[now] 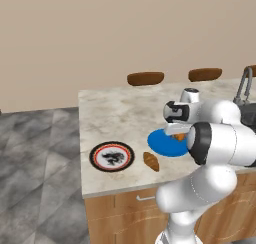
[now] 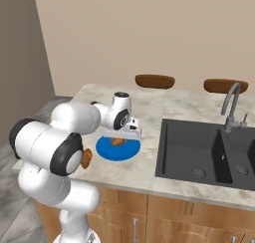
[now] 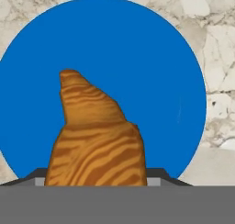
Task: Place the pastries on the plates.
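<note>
My gripper (image 1: 177,133) hangs just above the bright blue plate (image 1: 161,144), shut on a golden-brown pastry (image 1: 179,136). In the hand view this pastry (image 3: 96,140) rises from between the fingers, tapered end up, with the blue plate (image 3: 137,53) spread out behind it. In the right base view the held pastry (image 2: 118,141) sits right over the middle of the blue plate (image 2: 107,151) under the gripper (image 2: 119,138). A second pastry (image 1: 151,161) lies on the counter between the blue plate and the white plate (image 1: 112,156) with the black-and-red rim. That loose pastry (image 2: 86,158) peeks out beside my forearm.
A dark double sink (image 2: 209,152) with a grey faucet (image 2: 230,107) lies to the right of the plates. Brown chair backs (image 1: 145,78) (image 1: 205,74) stand behind the far edge of the marble counter (image 1: 115,113). The counter's left end is near the white plate.
</note>
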Available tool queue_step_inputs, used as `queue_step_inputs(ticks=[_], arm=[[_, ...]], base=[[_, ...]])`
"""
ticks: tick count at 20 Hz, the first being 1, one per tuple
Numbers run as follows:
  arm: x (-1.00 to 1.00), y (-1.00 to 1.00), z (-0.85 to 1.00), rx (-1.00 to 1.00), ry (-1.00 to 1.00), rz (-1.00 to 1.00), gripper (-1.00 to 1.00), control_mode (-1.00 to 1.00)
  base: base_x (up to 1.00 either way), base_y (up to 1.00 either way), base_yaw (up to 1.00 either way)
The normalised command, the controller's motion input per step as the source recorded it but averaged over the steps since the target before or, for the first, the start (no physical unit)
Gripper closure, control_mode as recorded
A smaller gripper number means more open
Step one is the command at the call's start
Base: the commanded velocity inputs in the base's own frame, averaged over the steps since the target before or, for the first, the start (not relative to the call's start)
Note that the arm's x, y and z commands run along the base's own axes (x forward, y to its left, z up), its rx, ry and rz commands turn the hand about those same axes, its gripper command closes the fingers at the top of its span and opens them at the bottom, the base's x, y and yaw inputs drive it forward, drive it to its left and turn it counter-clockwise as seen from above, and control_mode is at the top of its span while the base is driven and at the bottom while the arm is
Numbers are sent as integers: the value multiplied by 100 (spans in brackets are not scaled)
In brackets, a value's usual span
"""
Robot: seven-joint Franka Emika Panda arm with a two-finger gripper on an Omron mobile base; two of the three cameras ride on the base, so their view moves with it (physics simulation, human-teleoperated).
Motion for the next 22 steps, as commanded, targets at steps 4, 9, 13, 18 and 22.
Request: queue_step_inputs(ticks=[4,9,13,18,22], arm=[[13,43,-12,-4,0,-1,100,-100],[19,4,-39,0,6,0,100,-100],[10,-1,-31,0,5,0,100,-100],[1,0,-40,0,5,0,-100,-100],[0,-2,-31,0,4,0,-100,-100]], base=[[0,0,0],[0,0,0],[0,0,0],[0,0,0],[0,0,0]])
